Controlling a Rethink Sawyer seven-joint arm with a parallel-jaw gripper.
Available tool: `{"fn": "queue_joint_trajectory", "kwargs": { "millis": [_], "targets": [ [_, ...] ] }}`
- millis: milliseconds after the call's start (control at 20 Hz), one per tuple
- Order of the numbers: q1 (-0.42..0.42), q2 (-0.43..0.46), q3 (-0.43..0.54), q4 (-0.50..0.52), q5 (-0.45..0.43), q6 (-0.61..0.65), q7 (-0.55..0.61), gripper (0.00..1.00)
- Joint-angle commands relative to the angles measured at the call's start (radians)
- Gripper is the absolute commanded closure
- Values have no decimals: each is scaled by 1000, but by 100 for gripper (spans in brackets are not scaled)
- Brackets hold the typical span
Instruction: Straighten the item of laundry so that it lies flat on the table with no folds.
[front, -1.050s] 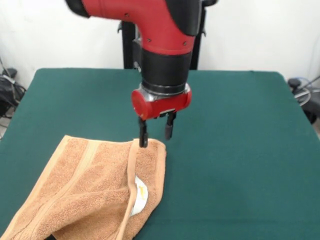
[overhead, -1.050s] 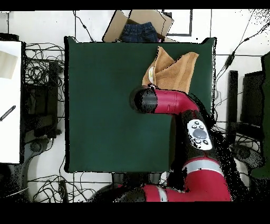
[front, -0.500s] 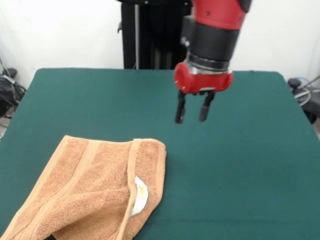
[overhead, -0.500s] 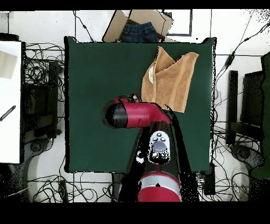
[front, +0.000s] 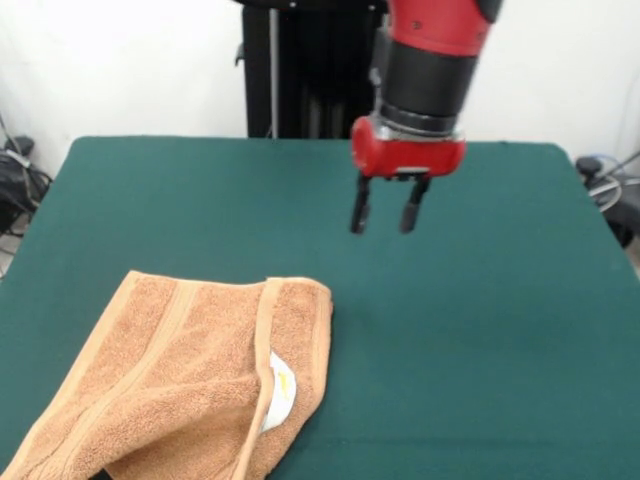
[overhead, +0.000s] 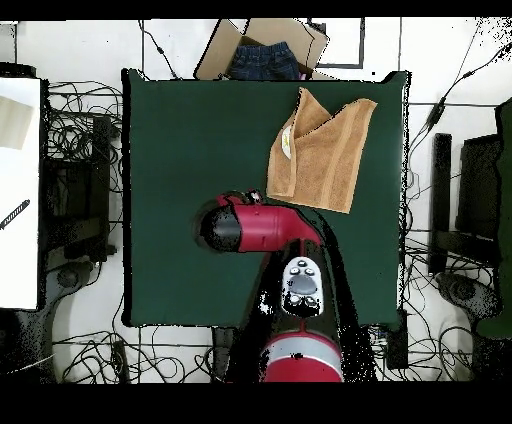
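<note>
My gripper (front: 388, 213) is hanging empty, fingers parted, above the table (front: 480, 330); the towel (front: 190, 385) is lying folded, well apart, near left corner.

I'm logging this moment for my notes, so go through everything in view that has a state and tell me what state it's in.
Light orange-brown terry towel: folded over on itself, not flat, white tag showing at the fold.
Red and black arm's gripper: open, empty, raised above the table, away from the towel.
Dark green cloth table: towel lies near one corner.
Cardboard box beyond the table edge: open, dark blue clothing inside.
</note>
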Motion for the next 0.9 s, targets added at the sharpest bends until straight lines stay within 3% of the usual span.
{"fn": "queue_joint_trajectory", "kwargs": {
  "millis": [50, 200, 400, 900],
  "targets": [
    [-157, 49, 107, 10, -4, 74, 54, 0],
    [-211, 75, 142, -74, -19, 160, -23, 0],
    [-247, 103, 174, -106, -37, 179, -47, 0],
    [-268, 155, 224, -108, -89, 87, -23, 0]
  ]
}}
